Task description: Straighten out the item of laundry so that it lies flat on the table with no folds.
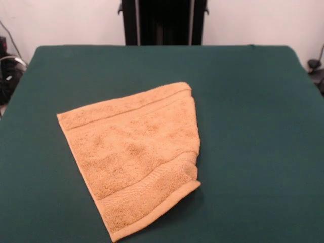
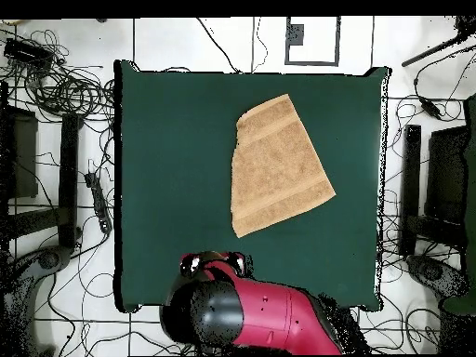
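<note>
We are seeing the orange-tan hand towel [image 1: 134, 152] lying on the dark green table [image 1: 253, 101], its nearest corner reaching almost to the table's near edge. Its right side is folding back over itself, narrowing the cloth to a tapered shape. Ribbed bands are running along the near end and the far end. Farther back, the table is stretching bare. From overhead, the red and black arm [image 2: 251, 316] is sitting drawn back at the table's edge; we cannot tell how its jaws stand
</note>
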